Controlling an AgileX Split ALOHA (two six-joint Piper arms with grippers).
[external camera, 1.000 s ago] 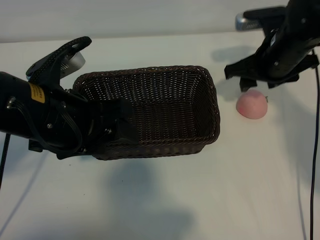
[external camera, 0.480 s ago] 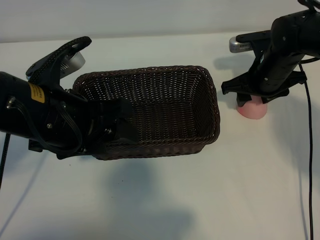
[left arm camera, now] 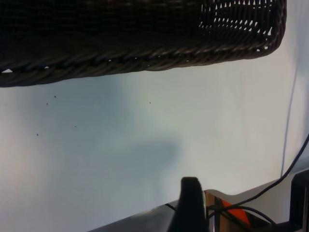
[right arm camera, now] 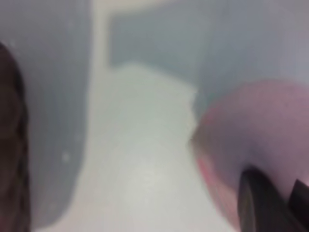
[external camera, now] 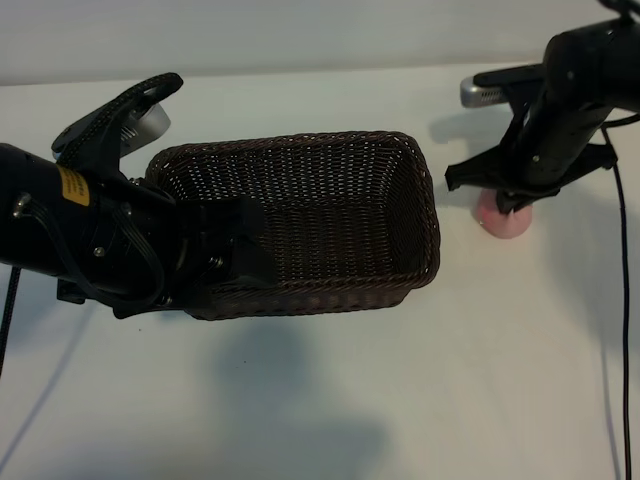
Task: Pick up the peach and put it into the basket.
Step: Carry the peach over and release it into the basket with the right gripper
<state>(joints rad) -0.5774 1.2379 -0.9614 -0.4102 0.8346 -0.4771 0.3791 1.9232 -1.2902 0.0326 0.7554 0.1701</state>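
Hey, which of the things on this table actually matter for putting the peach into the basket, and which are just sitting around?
Part of the job:
- peach, on the table right of the basket, under the right gripper
- basket, holding nothing

Just there:
- left gripper, at the basket's left end
- white table
- black cables

Two matte black arms, yellow label (external camera: pixel 71 186) and silver screws on the left, thin black trailing cables (external camera: pixel 625 330)
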